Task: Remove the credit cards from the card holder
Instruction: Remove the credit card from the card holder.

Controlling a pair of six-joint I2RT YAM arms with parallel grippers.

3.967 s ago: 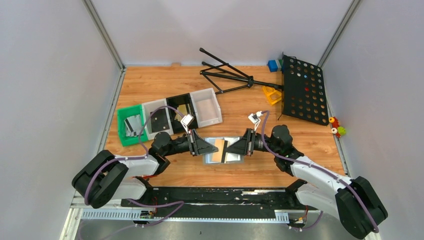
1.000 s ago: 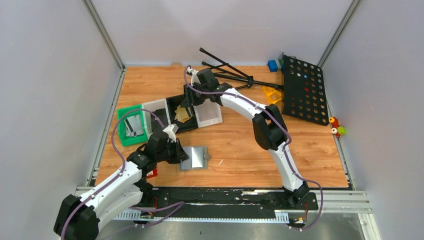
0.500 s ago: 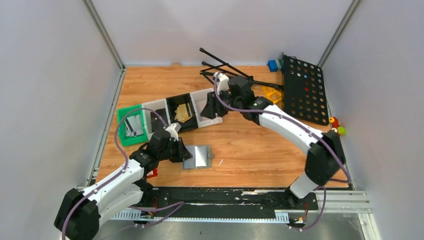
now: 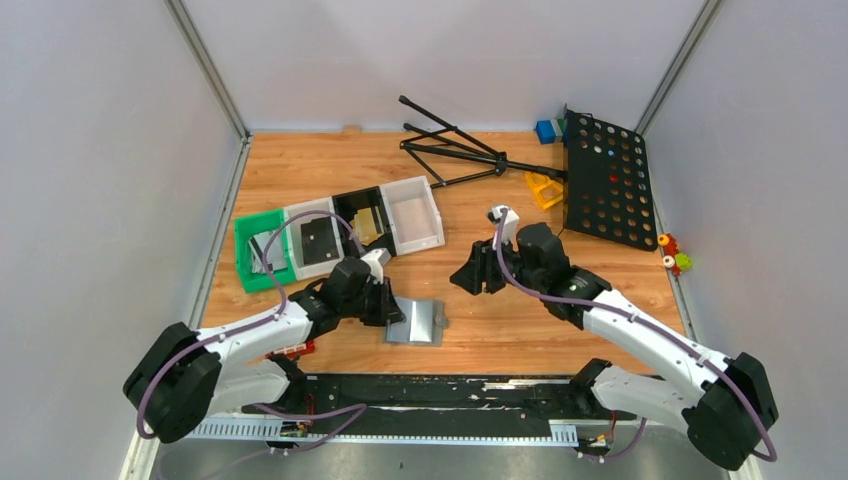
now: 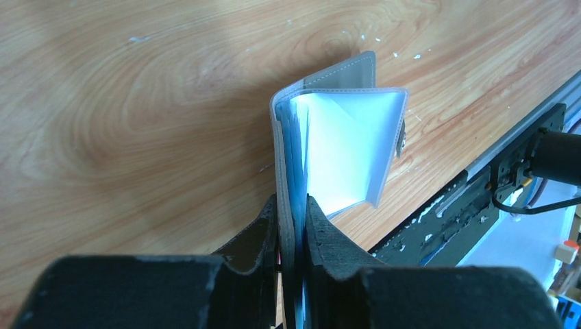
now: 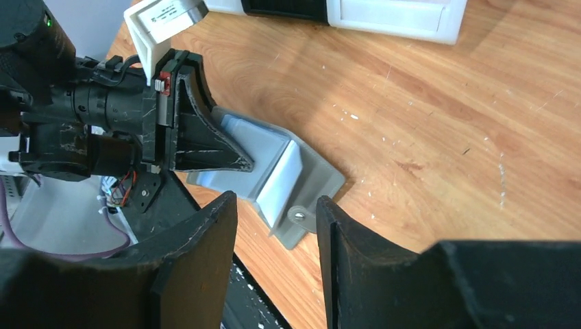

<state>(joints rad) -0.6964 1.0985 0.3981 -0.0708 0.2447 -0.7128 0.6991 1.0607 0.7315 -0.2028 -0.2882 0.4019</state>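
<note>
The card holder (image 4: pixel 415 322) lies close to the near edge of the bench, a little left of the middle, with its grey cover on the wood and its side tab (image 4: pixel 443 322) pointing toward the right edge. The left gripper (image 4: pixel 392 305) comes in from the holder's left side, and its fingers are pressed together on that end of the holder. In the left wrist view the two dark fingertips pinch the grey cover and the thin inner leaves between them, while the pale inner pocket bows open beyond them. The right gripper (image 4: pixel 462 278) sits nearer the middle of the bench, up and to the right of the holder and clear of it. Its fingers are partly open with nothing between them. The right wrist view looks down past them at the holder and the round snap on its tab. A gold credit card (image 4: pixel 368 226) lies in the black compartment of the row of trays (image 4: pixel 245 262), which runs slanting toward the far edge on the left half of the bench. Silvery-grey cards (image 4: pixel 264 250) rest in the green compartment at the row's left end. A black folding stand (image 4: pixel 460 150) and a black perforated board (image 4: pixel 605 180) lie toward the far right corner.
</note>
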